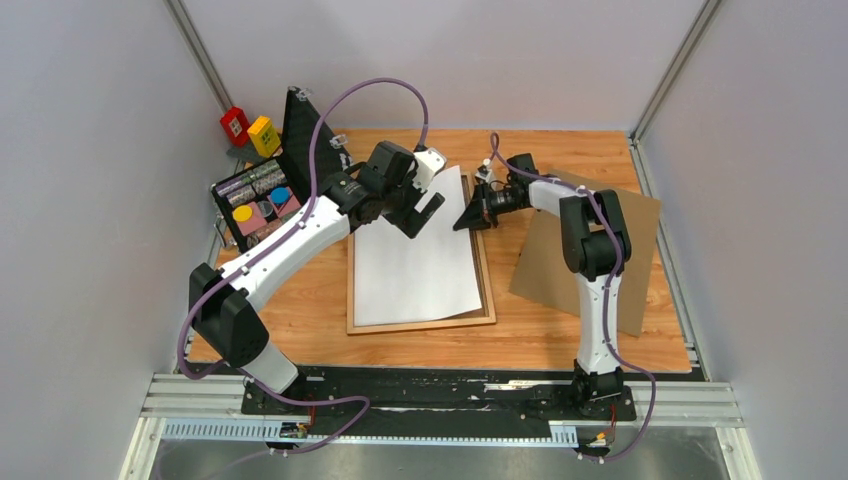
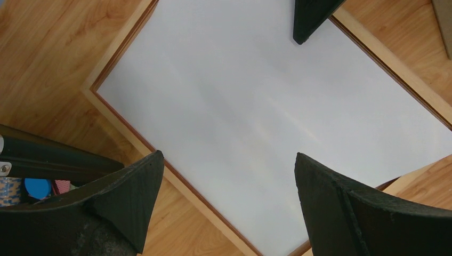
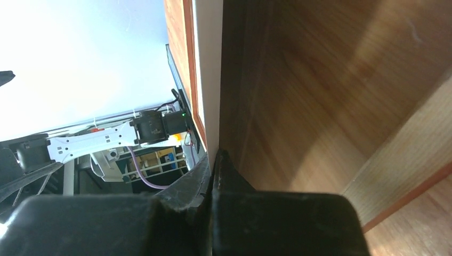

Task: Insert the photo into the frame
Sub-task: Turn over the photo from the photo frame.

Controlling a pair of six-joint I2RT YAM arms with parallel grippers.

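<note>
The left gripper (image 1: pixel 425 214) hangs over the photo (image 1: pixel 415 262), fingers wide apart, holding nothing. The right gripper (image 1: pixel 468 218) pinches the photo's right edge. The photo lies white side up, crooked on the frame (image 1: pixel 420 324).

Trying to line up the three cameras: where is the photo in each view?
Top external: photo, white side up, centre, over the frame.
Left wrist: photo fills the middle.
Right wrist: photo is a narrow white strip entering the shut right gripper.
Shared landmark: the right gripper at its edge.
</note>
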